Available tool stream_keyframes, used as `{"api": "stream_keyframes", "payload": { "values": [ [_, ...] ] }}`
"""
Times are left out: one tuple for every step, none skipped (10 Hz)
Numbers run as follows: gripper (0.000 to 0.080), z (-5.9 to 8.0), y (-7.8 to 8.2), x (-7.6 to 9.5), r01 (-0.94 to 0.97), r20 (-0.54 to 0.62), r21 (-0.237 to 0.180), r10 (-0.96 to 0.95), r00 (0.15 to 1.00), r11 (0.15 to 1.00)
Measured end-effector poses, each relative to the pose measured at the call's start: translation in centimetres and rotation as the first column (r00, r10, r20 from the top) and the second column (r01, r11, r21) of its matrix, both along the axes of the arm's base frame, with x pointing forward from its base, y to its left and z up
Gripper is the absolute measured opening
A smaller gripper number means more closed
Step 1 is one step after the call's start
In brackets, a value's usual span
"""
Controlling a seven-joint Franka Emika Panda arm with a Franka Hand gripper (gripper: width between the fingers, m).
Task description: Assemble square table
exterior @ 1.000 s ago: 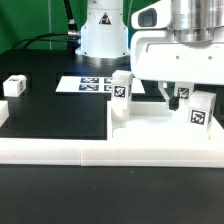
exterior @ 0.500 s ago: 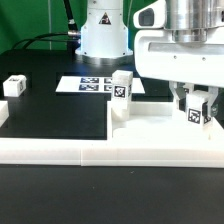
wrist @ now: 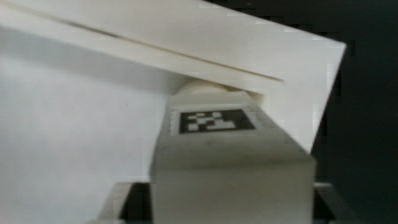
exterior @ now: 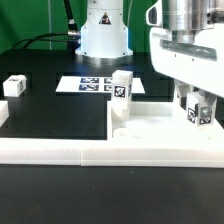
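Observation:
The white square tabletop (exterior: 150,128) lies at the exterior view's right, with a round corner hole near its front. One tagged leg (exterior: 122,88) stands upright on its far left corner. My gripper (exterior: 198,108) is down over a second tagged leg (exterior: 197,117) at the tabletop's right side, with its fingers (exterior: 183,101) on both sides of it. In the wrist view this leg (wrist: 222,150) fills the space between the fingers (wrist: 128,200), against the tabletop (wrist: 71,110). A third leg (exterior: 14,86) lies loose at the far left. The fourth leg is out of view.
The long white border rail (exterior: 60,150) runs along the front and turns back at the left. The marker board (exterior: 85,84) lies flat behind the tabletop. The arm's white base (exterior: 104,35) stands at the back, with cables to its left.
My gripper has turned and closed on the right leg. The other legs and the tabletop have not moved.

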State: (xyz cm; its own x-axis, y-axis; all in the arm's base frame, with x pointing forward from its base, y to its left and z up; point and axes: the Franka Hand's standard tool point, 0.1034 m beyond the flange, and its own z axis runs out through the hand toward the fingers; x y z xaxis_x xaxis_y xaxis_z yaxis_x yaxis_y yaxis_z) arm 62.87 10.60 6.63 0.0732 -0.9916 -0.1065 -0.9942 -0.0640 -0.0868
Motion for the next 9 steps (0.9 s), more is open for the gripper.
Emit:
{"api": "stream_keyframes", "payload": {
  "values": [
    [0.0290,-0.01,0.19,-0.11,0.152,-0.016,0.021,-0.152,0.988,0.988],
    [0.0290,-0.01,0.28,-0.17,0.268,-0.032,0.037,-0.267,0.963,0.963],
    [0.0290,0.00,0.33,-0.17,0.336,-0.041,0.044,-0.334,0.942,0.941],
    [0.0290,0.01,0.36,-0.23,0.407,-0.045,0.047,-0.405,0.913,0.912],
    [0.0292,0.02,0.37,-0.25,0.430,-0.043,0.045,-0.428,0.903,0.902],
    [0.0292,0.03,0.27,-0.29,0.461,-0.046,0.043,-0.459,0.887,0.887],
    [0.0295,0.02,0.12,-0.35,0.484,-0.049,0.038,-0.482,0.875,0.874],
    [0.0295,0.03,0.12,-0.36,0.491,-0.049,0.036,-0.489,0.871,0.870],
    [0.0297,0.01,0.05,-0.39,0.496,-0.049,0.034,-0.495,0.868,0.867]
  ]
}}
